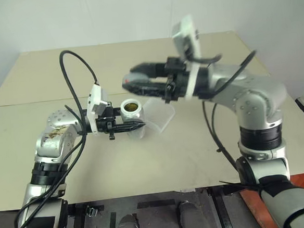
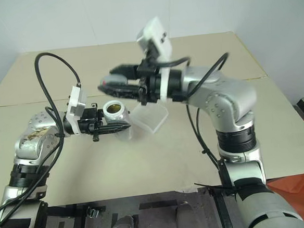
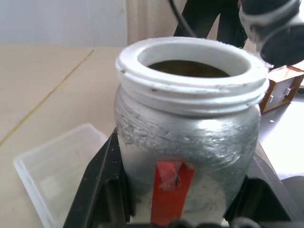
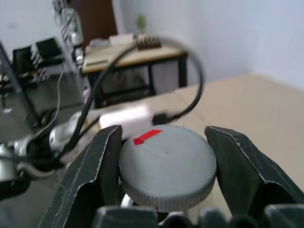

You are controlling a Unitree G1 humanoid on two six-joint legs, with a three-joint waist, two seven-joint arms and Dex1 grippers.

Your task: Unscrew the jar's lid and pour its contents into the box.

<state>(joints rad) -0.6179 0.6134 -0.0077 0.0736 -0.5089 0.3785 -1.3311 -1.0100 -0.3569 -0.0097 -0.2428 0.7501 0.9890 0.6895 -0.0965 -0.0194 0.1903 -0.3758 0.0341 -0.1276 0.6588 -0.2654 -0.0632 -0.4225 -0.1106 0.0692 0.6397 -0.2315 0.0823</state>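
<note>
Lid (image 4: pixel 167 167) off — clamped in right gripper (image 1: pixel 131 84), raised above the open jar (image 1: pixel 133 116) held by left gripper (image 1: pixel 137 125). Box (image 1: pixel 160 113) on desk (image 1: pixel 160 160) just right. Next — set lid down on table.

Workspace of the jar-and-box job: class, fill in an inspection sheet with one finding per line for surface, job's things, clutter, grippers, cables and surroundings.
Surface: beige table made of two boards, a seam between them.
Job's things: small silvery jar with red mark, mouth open, brownish contents inside; round grey lid with red mark off the jar; shallow clear plastic box on the table just right of the jar.
Clutter: nothing seen.
Grippers: left gripper shut on the jar, held upright; right gripper shut on the lid, black fingers on either side, held above the box.
Cables: black cable looping over the left arm.
Surroundings: white wall behind; orange carton off to one side.
</note>
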